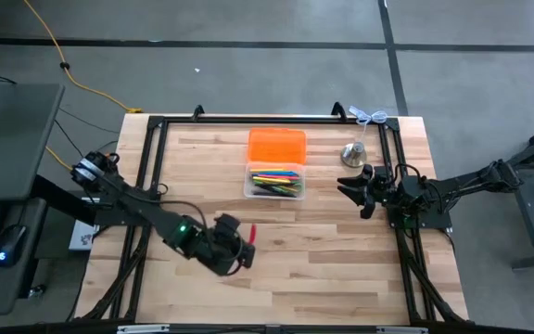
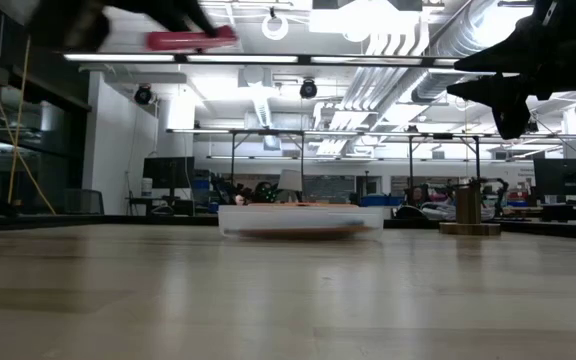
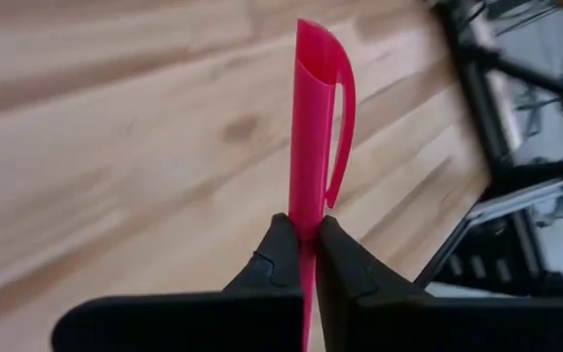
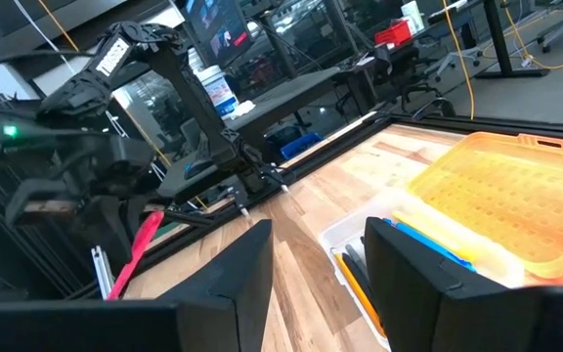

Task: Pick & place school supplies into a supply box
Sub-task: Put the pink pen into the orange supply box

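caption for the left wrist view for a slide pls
Left pincer shut on a pink plastic pen with a pocket clip, held above the light wooden tabletop.

Pens [image 1: 276, 179] in box [image 1: 248, 185]; lid [image 1: 276, 145] behind.

Counter [image 1: 323, 269]: light wood planks, smooth, satin sheen, visible grain and knots. Pink pen [image 3: 313, 147]: glossy translucent plastic, clip moulded in. Left gripper [image 3: 301, 256] jaws: matt black plastic. Supply box [image 1: 247, 182]: clear glossy plastic. Orange lid [image 1: 277, 145]: translucent plastic, dimpled texture. Bell [image 1: 354, 154]: polished metal.
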